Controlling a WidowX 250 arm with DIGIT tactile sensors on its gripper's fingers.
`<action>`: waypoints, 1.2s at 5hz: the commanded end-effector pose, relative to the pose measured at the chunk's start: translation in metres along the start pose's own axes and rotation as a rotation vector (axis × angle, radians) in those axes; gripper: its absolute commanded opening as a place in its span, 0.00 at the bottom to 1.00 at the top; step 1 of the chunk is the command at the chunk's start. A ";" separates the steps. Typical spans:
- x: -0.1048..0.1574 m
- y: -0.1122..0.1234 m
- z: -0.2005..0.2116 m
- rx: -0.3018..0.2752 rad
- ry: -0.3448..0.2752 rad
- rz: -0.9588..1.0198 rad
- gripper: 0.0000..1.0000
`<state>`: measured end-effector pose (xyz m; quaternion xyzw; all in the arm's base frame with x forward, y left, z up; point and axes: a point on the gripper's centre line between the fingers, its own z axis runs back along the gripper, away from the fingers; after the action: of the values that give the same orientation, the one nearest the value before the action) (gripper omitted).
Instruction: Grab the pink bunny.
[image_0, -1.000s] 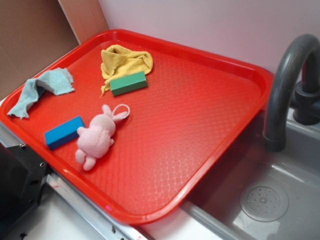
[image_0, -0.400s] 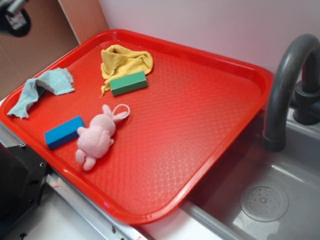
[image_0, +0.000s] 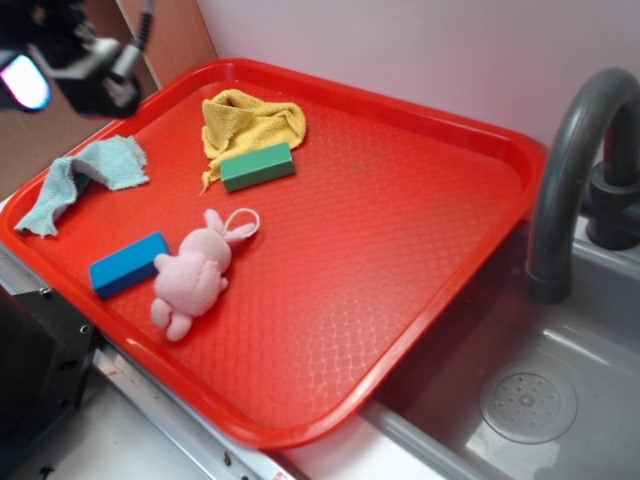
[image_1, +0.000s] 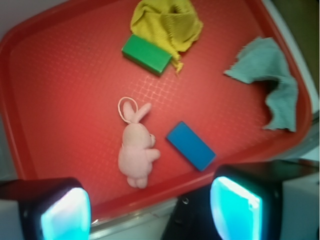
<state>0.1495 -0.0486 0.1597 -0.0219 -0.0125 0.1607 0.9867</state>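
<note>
The pink bunny (image_0: 195, 272) lies on its side on the red tray (image_0: 400, 200), near the tray's front left edge, with its white loop by its ears. Seen from the wrist, the pink bunny (image_1: 136, 152) is below the centre of the tray (image_1: 60, 75). My gripper (image_0: 70, 65) hovers high above the tray's front left edge, near the bunny. Its glowing cyan pads (image_1: 65, 212) stand wide apart. The gripper (image_1: 150, 212) is open and holds nothing.
A blue block (image_0: 128, 265) lies right beside the bunny. A green block (image_0: 257, 166) rests against a yellow cloth (image_0: 250, 120) at the back. A teal cloth (image_0: 85, 175) lies at the left rim. A grey faucet (image_0: 575, 170) and sink (image_0: 540, 390) are to the right.
My gripper has come into the exterior view from the top left corner and moved rightward and down. The bunny, blocks and cloths have not moved.
</note>
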 end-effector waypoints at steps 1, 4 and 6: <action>0.016 -0.023 -0.053 -0.002 -0.004 -0.087 1.00; 0.007 -0.025 -0.120 0.092 0.122 -0.161 1.00; -0.002 -0.011 -0.149 0.156 0.179 -0.169 0.99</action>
<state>0.1578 -0.0651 0.0182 0.0440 0.0935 0.0768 0.9917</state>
